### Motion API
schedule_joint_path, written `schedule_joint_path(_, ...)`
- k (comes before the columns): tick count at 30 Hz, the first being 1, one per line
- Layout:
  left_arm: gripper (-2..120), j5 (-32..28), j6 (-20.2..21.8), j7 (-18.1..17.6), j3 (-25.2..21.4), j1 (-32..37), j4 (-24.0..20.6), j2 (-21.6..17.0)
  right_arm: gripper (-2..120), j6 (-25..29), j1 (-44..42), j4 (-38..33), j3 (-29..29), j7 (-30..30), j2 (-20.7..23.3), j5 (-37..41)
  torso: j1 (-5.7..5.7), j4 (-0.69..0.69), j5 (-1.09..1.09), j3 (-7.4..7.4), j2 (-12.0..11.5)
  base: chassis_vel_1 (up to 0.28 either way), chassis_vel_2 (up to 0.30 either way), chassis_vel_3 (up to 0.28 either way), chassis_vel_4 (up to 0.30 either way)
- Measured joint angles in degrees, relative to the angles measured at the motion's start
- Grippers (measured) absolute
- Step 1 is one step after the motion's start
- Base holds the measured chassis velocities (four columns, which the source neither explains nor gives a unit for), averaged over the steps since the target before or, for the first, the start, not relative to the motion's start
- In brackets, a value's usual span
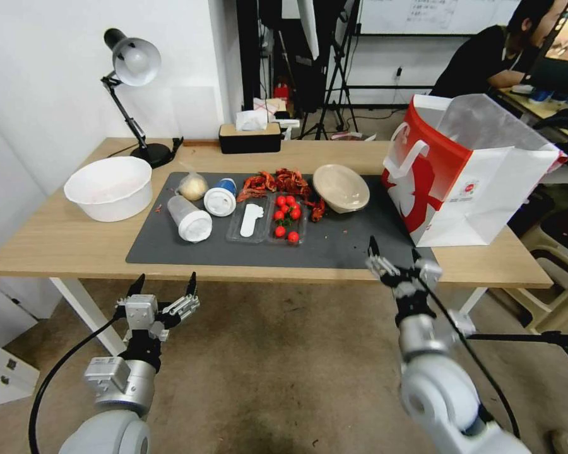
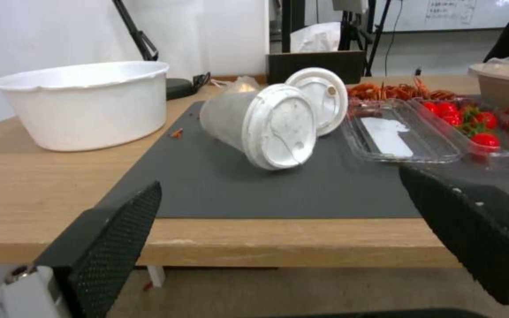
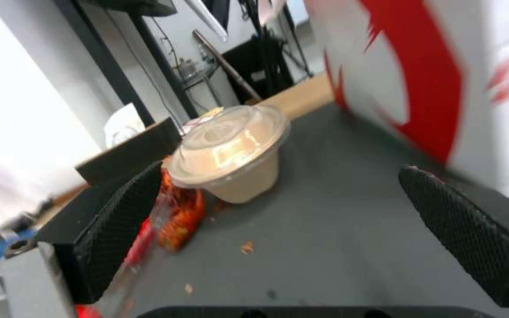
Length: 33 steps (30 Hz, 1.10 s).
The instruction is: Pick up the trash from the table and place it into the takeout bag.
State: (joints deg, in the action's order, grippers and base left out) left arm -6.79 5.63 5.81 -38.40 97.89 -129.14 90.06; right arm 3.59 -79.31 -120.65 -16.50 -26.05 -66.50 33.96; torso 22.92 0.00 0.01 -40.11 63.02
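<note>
desk (image 1: 57, 243): long light-wood top, dark grey mat (image 1: 360, 246) across the middle; all trash sits on the mat, nothing picked yet.
takeout bag (image 1: 486, 189): upright at 2 o'clock of the mat, mouth open upward, corner resting on the mat edge.
paper bowl (image 1: 341, 187): beige, clear lid on per right wrist view, at 1 o'clock of mat centre, just beside the bag, touching the red shell scraps (image 1: 278, 181).
clear cup (image 1: 188, 218): lying on its side, white lid facing the front edge, at 9 o'clock of the tomato tray (image 1: 287, 217).
blue-white cup (image 1: 221, 197): also tipped, touching or just beside the clear cup, at its 1 o'clock.
small clear bag (image 1: 192, 185): yellowish lump inside, at 11 o'clock of the blue-white cup.
white bowl (image 1: 109, 187): off the mat, far left, not trash.
left gripper (image 1: 164, 287): fingers spread wide, empty, just short of the front edge of the desk, pointing at the clear cup.
right gripper (image 1: 394, 255): spread wide, empty, at the front desk edge, aimed toward the paper bowl with the bag at its 3 o'clock.
risk 1: tipped cups are round, a poor pinch could roll them into each other or the tray.
risk 2: bowl lid may pop or the thin wall crush under squeeze; scraps could drag along.
risk 3: right arm near the bag, a sideways brush could topple or shift it.
risk 4: either gripper could clip the desk edge if lowered too soon.
</note>
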Motion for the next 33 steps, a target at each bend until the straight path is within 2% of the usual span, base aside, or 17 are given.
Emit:
schedule_joint_path(3,100,0.1,0.0,0.0,0.0,0.0,0.0,0.0,100,-0.3,2.3,1.1,0.2,0.0,0.0,3.2,0.00,0.00,0.00,0.00,0.0,0.000,0.000,0.000,0.000)
schedule_joint_path(5,100,0.2,0.0,0.0,0.0,0.0,0.1,0.2,100,-1.4,6.5,3.1,0.6,-0.2,-0.1,9.9,0.00,0.00,-0.01,0.00,0.0,0.000,0.000,0.000,0.000)
schedule_joint_path(8,100,0.3,0.0,0.0,0.0,0.0,0.1,0.2,100,-1.8,7.8,3.9,0.7,-0.2,-0.1,11.9,0.00,0.00,-0.01,0.00,0.0,0.000,0.000,0.000,0.000)
schedule_joint_path(11,100,0.5,0.0,0.0,0.0,0.0,0.2,0.4,100,-3.1,14.0,8.0,1.8,-0.6,-0.4,19.1,0.00,-0.01,-0.01,-0.01,0.0,0.000,0.000,0.000,0.000)
schedule_joint_path(17,100,0.6,0.0,0.0,-0.2,0.0,0.4,0.5,99,-4.1,19.4,12.0,3.0,-1.1,-1.2,24.4,0.00,0.00,0.00,-0.01,0.0,0.000,0.000,0.000,0.000)
schedule_joint_path(18,100,0.6,0.0,0.0,-0.4,0.0,0.5,0.5,94,-4.7,22.3,14.1,3.7,-1.1,-1.9,27.3,0.01,0.00,-0.02,-0.01,0.0,0.000,0.000,0.000,0.000)
schedule_joint_path(20,100,0.6,0.0,0.0,-0.5,0.0,0.5,0.5,92,-4.9,23.3,15.0,3.9,-1.1,-2.2,28.2,0.00,0.01,-0.01,-0.01,0.0,0.000,0.000,0.000,0.000)
schedule_joint_path(22,100,0.6,-0.1,0.0,-0.9,0.0,0.7,0.5,81,-5.1,25.6,17.8,4.7,-1.2,-2.8,29.5,0.01,0.00,-0.01,-0.01,0.0,0.000,0.000,0.000,0.000)
schedule_joint_path(28,100,0.5,-0.4,0.0,-1.0,-0.4,1.5,0.6,63,-5.2,27.7,22.0,5.1,-1.1,-3.5,30.3,0.01,0.00,-0.01,0.00,0.0,0.000,0.000,0.000,0.000)
schedule_joint_path(29,100,0.5,-0.4,0.0,-1.0,-0.4,1.5,0.6,63,-5.2,27.7,22.0,5.1,-1.1,-3.5,30.3,0.01,0.00,-0.01,0.00,0.0,0.000,0.000,0.000,0.000)
schedule_joint_path(32,100,0.5,-0.5,0.0,-0.9,-0.6,1.6,0.6,51,-5.3,27.9,23.4,5.3,-0.8,-4.0,30.3,0.01,-0.01,-0.01,0.00,0.0,0.000,0.000,0.000,0.000)
schedule_joint_path(33,100,0.5,-0.5,0.0,-0.9,-0.6,1.6,0.6,51,-5.3,27.9,23.4,5.3,-0.8,-4.0,30.3,0.01,-0.01,-0.01,0.00,0.0,0.000,0.000,0.000,0.000)
